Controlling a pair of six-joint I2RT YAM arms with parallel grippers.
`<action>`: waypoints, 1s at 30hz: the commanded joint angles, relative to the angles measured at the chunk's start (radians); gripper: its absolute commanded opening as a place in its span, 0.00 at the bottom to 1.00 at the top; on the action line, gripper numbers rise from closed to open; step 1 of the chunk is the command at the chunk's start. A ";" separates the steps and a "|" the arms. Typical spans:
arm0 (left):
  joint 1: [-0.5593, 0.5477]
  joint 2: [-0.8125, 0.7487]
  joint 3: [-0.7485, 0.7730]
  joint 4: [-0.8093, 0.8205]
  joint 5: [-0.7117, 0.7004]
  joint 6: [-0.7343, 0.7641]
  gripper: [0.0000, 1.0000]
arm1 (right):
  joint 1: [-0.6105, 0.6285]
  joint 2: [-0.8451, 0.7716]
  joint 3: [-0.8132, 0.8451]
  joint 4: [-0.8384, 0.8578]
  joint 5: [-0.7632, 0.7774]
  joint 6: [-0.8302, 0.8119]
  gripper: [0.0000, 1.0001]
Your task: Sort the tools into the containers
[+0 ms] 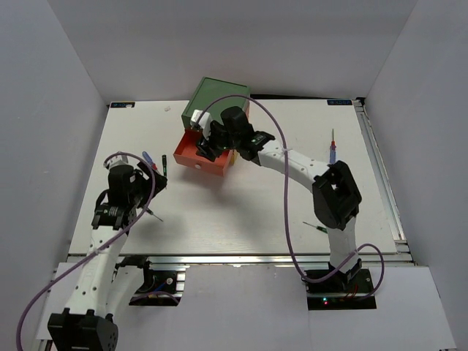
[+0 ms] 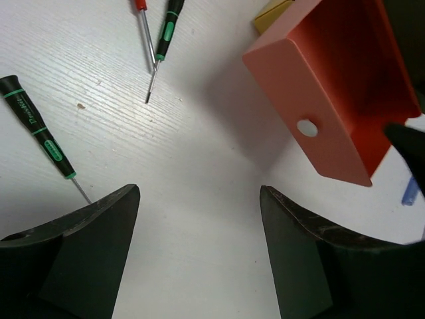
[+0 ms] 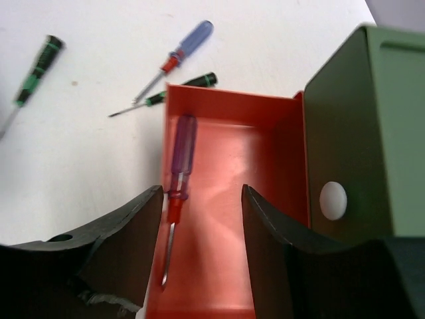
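The orange drawer [image 1: 196, 159] [image 3: 219, 199] stands pulled out of the green chest [image 1: 217, 97]. A blue-and-red screwdriver [image 3: 178, 169] lies inside it along the left wall. My right gripper [image 1: 210, 145] [image 3: 201, 199] hovers open just above the drawer, holding nothing. The green drawer front [image 3: 358, 133] carries a white knob [image 3: 333, 199]. My left gripper [image 1: 151, 183] [image 2: 199, 196] is open over bare table. Near it lie a black precision screwdriver [image 2: 36, 129] [image 1: 153, 213], a second one [image 2: 166, 33] [image 1: 164, 165] and a blue-handled one [image 1: 148, 158] [image 3: 182, 48].
On the right side of the table lie another blue-and-red screwdriver [image 1: 333, 146] and a black precision one [image 1: 316, 228]. A yellow corner [image 2: 272, 10] shows behind the orange drawer [image 2: 332, 86]. White walls enclose the table on three sides.
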 commanded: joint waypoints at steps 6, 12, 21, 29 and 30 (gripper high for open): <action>0.008 0.256 0.156 0.019 -0.091 0.002 0.83 | -0.041 -0.271 0.016 -0.246 -0.348 -0.178 0.64; 0.054 0.511 0.287 -0.004 -0.126 -0.015 0.82 | -0.190 -0.408 -0.122 -0.280 -0.404 -0.195 0.70; 0.162 0.861 0.515 0.011 -0.051 0.014 0.82 | -0.489 -0.526 -0.337 -0.326 -0.431 -0.252 0.74; 0.193 1.146 0.721 -0.012 -0.042 0.047 0.81 | -0.650 -0.555 -0.478 -0.315 -0.447 -0.253 0.74; 0.195 1.164 0.754 -0.018 -0.042 0.047 0.79 | -0.660 -0.554 -0.492 -0.312 -0.447 -0.253 0.74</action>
